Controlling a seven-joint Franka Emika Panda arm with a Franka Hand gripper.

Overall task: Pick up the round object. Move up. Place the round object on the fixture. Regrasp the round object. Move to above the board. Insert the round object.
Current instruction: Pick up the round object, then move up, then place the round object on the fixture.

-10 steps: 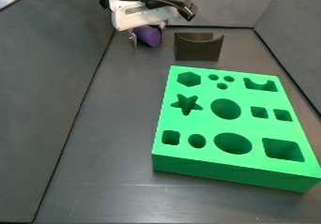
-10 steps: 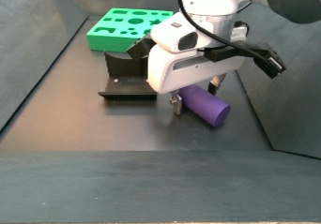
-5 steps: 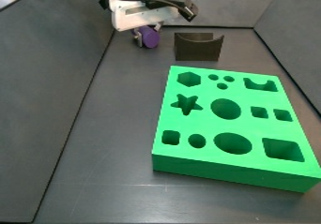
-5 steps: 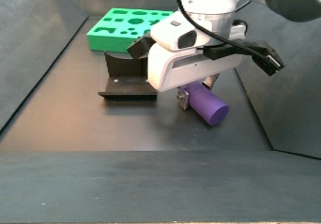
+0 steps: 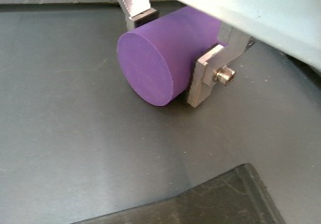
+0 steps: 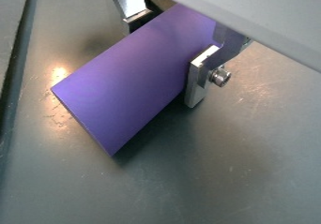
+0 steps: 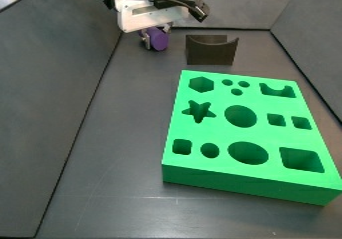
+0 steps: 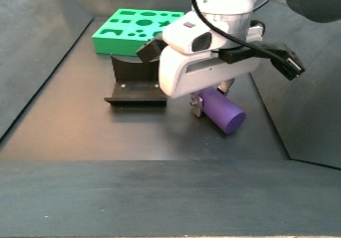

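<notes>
The round object (image 5: pixel 160 67), a purple cylinder, lies on its side on the dark floor. My gripper (image 5: pixel 170 50) straddles it, and both silver fingers (image 5: pixel 207 73) press against its curved sides. In the other wrist view the round object (image 6: pixel 123 98) sticks out well past my gripper (image 6: pixel 166 48). In both side views my gripper (image 7: pixel 158 33) (image 8: pixel 206 103) is low over the round object (image 7: pixel 158 42) (image 8: pixel 224 116). The dark fixture (image 7: pixel 210 49) (image 8: pixel 134 85) stands close beside it. The green board (image 7: pixel 274 138) (image 8: pixel 107 41) lies farther off.
Dark walls (image 7: pixel 67 53) enclose the floor on both sides. The white gripper body (image 8: pixel 200 68) and black cable (image 8: pixel 273 61) hide part of the floor around the round object.
The gripper has hardly moved over the round object. The round object has shifted slightly on the floor as the fingers came in against it.
</notes>
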